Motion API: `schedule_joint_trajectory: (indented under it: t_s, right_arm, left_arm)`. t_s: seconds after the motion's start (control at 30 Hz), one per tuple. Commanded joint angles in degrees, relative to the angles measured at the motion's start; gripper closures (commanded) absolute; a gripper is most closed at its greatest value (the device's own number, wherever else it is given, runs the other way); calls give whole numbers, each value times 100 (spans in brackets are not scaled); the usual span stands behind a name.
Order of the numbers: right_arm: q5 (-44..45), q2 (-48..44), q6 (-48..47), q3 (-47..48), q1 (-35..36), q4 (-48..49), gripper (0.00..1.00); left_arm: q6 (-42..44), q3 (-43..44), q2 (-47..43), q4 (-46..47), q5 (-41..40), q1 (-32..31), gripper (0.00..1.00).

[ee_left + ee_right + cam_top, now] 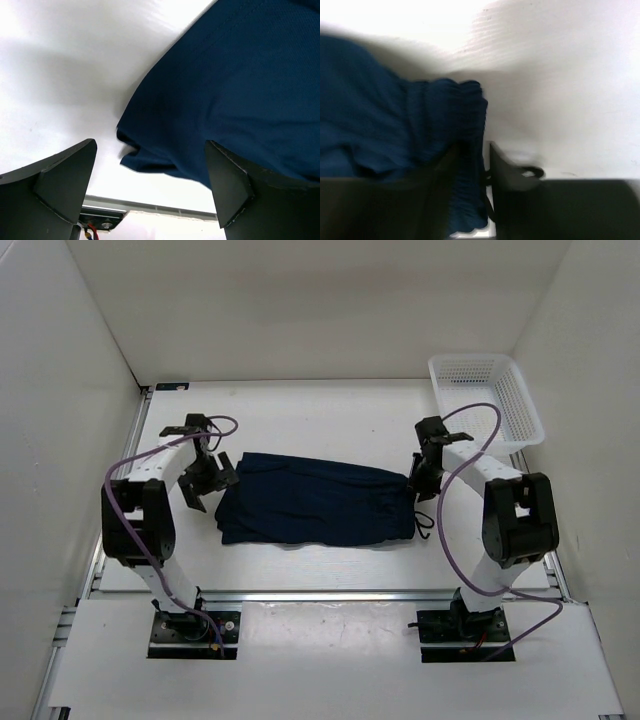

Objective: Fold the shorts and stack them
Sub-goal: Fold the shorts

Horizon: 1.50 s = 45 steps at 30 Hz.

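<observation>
Smooth white table point(330, 420), rumpled navy shorts point(315, 500)

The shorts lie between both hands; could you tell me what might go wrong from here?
On the shorts, the waistband sits inside the right hand, so pulling away may drag the fabric askew. The drawstring beside that hand could snag. The leg hem near the open left hand is rumpled, risking an uneven fold.

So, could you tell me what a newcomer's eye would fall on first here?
The dark navy shorts stand out most, lying across the middle of the white table. Next comes the white mesh basket at the far right corner, then the left gripper open wide at the shorts' left end.
</observation>
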Motion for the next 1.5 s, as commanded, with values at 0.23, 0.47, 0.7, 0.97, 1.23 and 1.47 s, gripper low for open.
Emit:
schedule_joint_trajectory:
  t_s: [0.23,0.47,0.7,0.97,1.23,1.47]
  right_arm:
    - [607,-1508,-125,820,4,-811,17]
    - [784,-2027,-178,820,4,-1119,11]
    - [784,-2238,-125,820,4,-1173,11]
    - [836,-2492,-178,706,4,-1295,11]
    - [898,-2791,-292,478,4,-1348,11]
    - [898,-2897,-292,293,4,-1348,11]
  left_arm:
    - [5,539,990,283,-388,-66,0]
    - [-57,101,1228,406,367,-505,3]
    - [-303,-542,1017,837,886,-620,29]
    - [-427,-138,746,644,677,-550,90]
    - [-357,1538,288,-480,-686,-93,90]
    - [-93,2910,402,-1026,-942,-65,90]
